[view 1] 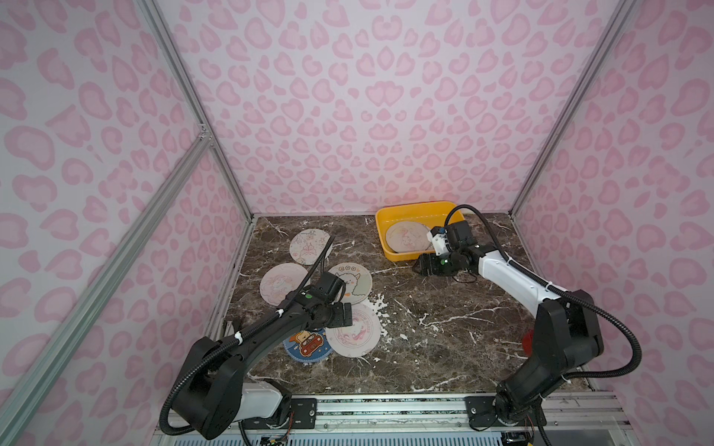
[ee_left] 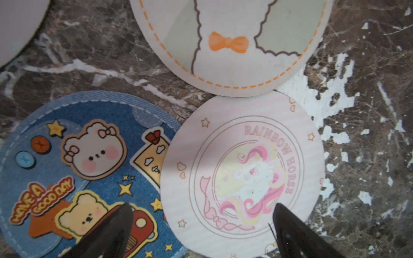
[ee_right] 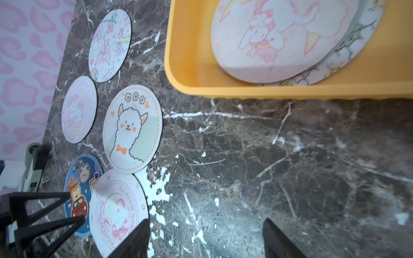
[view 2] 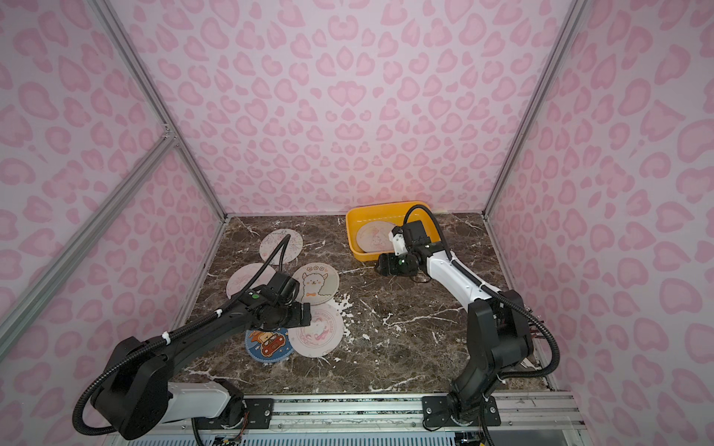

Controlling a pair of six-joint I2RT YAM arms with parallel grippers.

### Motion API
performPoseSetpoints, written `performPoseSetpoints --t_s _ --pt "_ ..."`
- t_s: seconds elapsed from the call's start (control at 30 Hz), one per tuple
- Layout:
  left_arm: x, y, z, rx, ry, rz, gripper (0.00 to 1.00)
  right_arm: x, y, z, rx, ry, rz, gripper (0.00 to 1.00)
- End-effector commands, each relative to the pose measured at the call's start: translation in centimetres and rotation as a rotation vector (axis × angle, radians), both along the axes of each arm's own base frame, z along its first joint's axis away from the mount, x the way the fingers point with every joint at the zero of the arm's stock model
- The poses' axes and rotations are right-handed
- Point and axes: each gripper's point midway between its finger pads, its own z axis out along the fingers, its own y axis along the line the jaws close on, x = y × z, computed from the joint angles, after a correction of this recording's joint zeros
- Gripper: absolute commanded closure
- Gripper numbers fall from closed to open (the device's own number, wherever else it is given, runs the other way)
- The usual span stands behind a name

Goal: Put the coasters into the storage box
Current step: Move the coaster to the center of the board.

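Hovering with jaws spread above the rainbow-horse coaster (ee_left: 241, 174), the left gripper (ee_left: 201, 210) sits nearest, the storage box (view 1: 417, 211) toward one o'clock.

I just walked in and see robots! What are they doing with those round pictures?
Two robot arms are putting coasters into the yellow storage box. At least two lie inside already; five wait on the table. The right fingers are open and empty beside the box. The left fingers hang open over the rainbow horse coaster, not gripping it.
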Motion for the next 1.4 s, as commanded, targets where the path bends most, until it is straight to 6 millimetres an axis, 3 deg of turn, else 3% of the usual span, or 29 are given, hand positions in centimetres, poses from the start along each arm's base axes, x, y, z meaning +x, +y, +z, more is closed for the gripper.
performPoseSetpoints --t_s 0.0,0.13,0.33,0.8,1.37 --pt "-0.3 0.8 -0.6 0.008 0.020 0.023 0.00 -1.2 1.5 -0.4 0.040 -0.004 0.019 0.19" --pt "-0.2 1.0 -1.1 0.004 0.031 0.030 0.00 -3.3 3.0 -1.4 0.059 0.019 0.052 0.18" --pt "-0.1 -0.4 -1.9 -0.060 0.053 -0.006 0.00 -5.1 4.3 -2.6 0.076 0.047 0.077 0.17" --pt "-0.4 -1.6 -3.8 -0.086 0.127 -0.039 0.00 -5.3 4.4 -2.6 0.080 0.043 0.076 0.17" --pt "-1.4 -4.9 -3.6 -0.122 0.169 -0.109 0.01 -5.7 3.9 -2.8 0.078 0.041 0.072 0.16"
